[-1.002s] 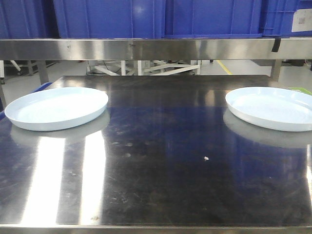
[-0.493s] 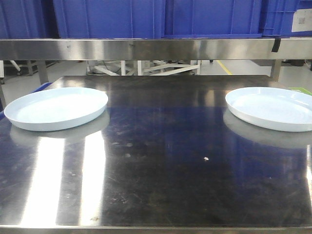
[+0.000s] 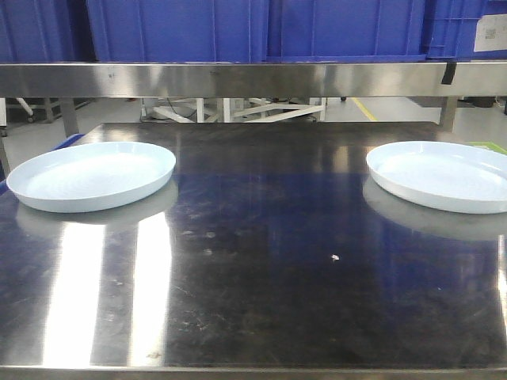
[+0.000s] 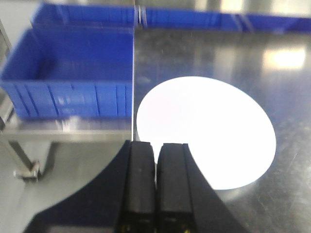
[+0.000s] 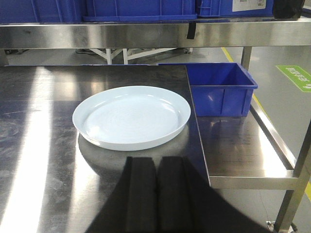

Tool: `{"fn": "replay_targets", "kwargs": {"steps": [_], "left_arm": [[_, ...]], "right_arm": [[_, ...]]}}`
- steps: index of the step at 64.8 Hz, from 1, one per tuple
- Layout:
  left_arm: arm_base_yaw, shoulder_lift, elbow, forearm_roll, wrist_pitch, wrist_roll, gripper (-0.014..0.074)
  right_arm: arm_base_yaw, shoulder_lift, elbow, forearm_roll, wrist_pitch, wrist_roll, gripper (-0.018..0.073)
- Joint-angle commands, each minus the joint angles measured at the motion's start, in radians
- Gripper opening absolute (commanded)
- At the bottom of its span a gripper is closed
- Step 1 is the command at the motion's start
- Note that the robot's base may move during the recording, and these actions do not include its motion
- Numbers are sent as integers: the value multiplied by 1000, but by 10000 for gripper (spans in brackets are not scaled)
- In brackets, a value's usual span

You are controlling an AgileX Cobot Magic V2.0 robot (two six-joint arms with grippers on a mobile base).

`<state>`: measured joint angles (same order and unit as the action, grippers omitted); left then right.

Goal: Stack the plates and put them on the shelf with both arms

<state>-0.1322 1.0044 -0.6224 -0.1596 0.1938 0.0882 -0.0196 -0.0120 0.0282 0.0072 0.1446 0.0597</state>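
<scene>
Two white plates lie apart on the steel table (image 3: 261, 261). The left plate (image 3: 91, 176) sits near the table's left edge, and the right plate (image 3: 440, 176) is cut off by the frame's right side. No arm shows in the front view. In the left wrist view my left gripper (image 4: 156, 144) is shut and holds nothing, hovering just short of the near rim of a glare-white plate (image 4: 206, 131). Seen from the right wrist, my right gripper (image 5: 156, 160) is also shut and holds nothing, a little short of the other plate (image 5: 131, 116).
A steel shelf (image 3: 253, 79) spans the back above the table, with blue bins (image 3: 253, 28) on it. A blue bin (image 4: 65, 80) stands beyond the table's left edge. Another blue bin (image 5: 221, 87) rests on a lower steel ledge right of the table.
</scene>
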Motion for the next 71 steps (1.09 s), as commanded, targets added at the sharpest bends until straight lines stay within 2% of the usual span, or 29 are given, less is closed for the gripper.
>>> {"fn": "replay_targets", "kwargs": {"steps": [1,6,19,35,41,53,71], "left_arm": [[2,98,-137,-11,35,-7,90],[15,188,-240,-11,128,-7,90],[96,419,-463,-13,387,-7,90],[118,649,-703,-13,568,-7,106],[118,719,-779,-13,610,-7,161],[118,834,-902,-13,678,-7,341],[116,929,-949,-11,691,-7,346]], "right_arm": [[-3,-17,2,0,-82,-7,48],[-3,-17,2,0,-82,-7,48],[-3,-17,2,0,-82,-7,48],[-3,-17,2,0,-82,-7,48],[-3,-17,2,0,-82,-7,48],[-3,-17,2,0,-82,-7,48],[-3,-17,2,0,-82,-7,48]]}}
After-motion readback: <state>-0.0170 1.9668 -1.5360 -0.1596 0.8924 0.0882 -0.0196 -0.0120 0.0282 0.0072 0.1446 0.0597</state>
